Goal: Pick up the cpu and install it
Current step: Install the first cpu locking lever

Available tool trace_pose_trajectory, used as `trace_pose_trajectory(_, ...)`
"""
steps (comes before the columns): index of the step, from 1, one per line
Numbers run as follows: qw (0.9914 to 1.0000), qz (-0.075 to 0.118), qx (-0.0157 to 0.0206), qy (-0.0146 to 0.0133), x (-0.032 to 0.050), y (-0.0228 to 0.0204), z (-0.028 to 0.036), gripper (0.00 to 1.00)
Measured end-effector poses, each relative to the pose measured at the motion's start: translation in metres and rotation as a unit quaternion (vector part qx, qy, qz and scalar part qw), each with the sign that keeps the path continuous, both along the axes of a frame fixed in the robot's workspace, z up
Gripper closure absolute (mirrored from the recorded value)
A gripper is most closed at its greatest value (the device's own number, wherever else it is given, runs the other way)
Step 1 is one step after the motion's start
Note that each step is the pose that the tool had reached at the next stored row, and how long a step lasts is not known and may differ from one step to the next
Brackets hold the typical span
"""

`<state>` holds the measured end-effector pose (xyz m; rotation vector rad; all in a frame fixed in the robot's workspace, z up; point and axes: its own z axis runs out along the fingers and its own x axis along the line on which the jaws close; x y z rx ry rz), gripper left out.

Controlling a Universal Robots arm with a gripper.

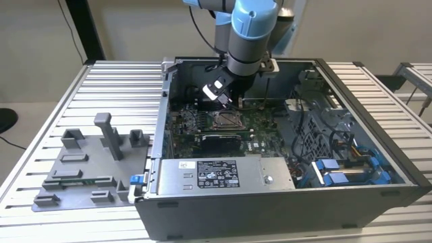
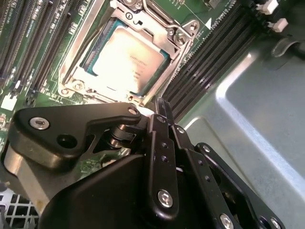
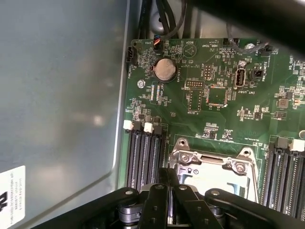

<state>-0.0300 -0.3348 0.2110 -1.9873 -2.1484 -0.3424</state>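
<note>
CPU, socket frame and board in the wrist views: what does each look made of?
The cpu looks topped with bare metal: pale silver, with a dull satin finish and soft glare. The socket frame looks like stamped steel, brighter and glossier, with screw heads at its corners. The motherboard looks like green lacquered laminate, probably fibreglass.

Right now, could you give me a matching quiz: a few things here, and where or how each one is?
1 cpu
2 fixture
3 battery
4 gripper

a on the table, outside the case
b over the board
c in the socket
d round and silver

Pairs: 1-c, 2-a, 3-d, 4-b
</note>
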Motion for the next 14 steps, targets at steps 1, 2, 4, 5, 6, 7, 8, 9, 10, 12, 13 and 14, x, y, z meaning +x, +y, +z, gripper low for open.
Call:
trace_pose_trajectory(1, 1.0, 0.0, 0.0, 0.0001, 0.0, 0.0, 0.0034, 1.0)
trace_pose_trajectory(2, 1.0, 0.0, 0.0, 0.0003, -0.0001, 0.0, 0.0069, 1.0)
trace_pose_trajectory(4, 1.0, 0.0, 0.0, 0.0006, -0.0001, 0.0, 0.0151, 1.0)
trace_pose_trajectory(5, 1.0, 0.0, 0.0001, 0.0007, -0.0003, 0.0, 0.019, 1.0)
trace_pose_trajectory(6, 1.0, 0.0, 0.0, 0.0008, -0.001, 0.0, 0.0218, 1.0)
trace_pose_trajectory(7, 1.0, 0.0, -0.0001, 0.0007, -0.002, 0.0, 0.0227, 1.0)
trace_pose_trajectory(8, 1.0, 0.0, 0.0, 0.0007, -0.0038, 0.0, 0.023, 1.0)
trace_pose_trajectory(9, 1.0, 0.0, 0.0001, 0.0007, -0.0059, 0.0001, 0.0229, 1.0)
trace_pose_trajectory(10, 1.0, 0.0, 0.0001, 0.0007, -0.0082, 0.0003, 0.023, 1.0)
trace_pose_trajectory(12, 1.0, 0.0, -0.0003, 0.0008, -0.0139, 0.0014, 0.0231, 1.0)
trace_pose_trajectory(13, 1.0, 0.0, -0.0008, 0.0007, -0.0174, 0.0027, 0.023, 1.0)
trace_pose_trajectory(14, 1.0, 0.0, -0.0015, 0.0008, -0.0207, 0.004, 0.0231, 1.0)
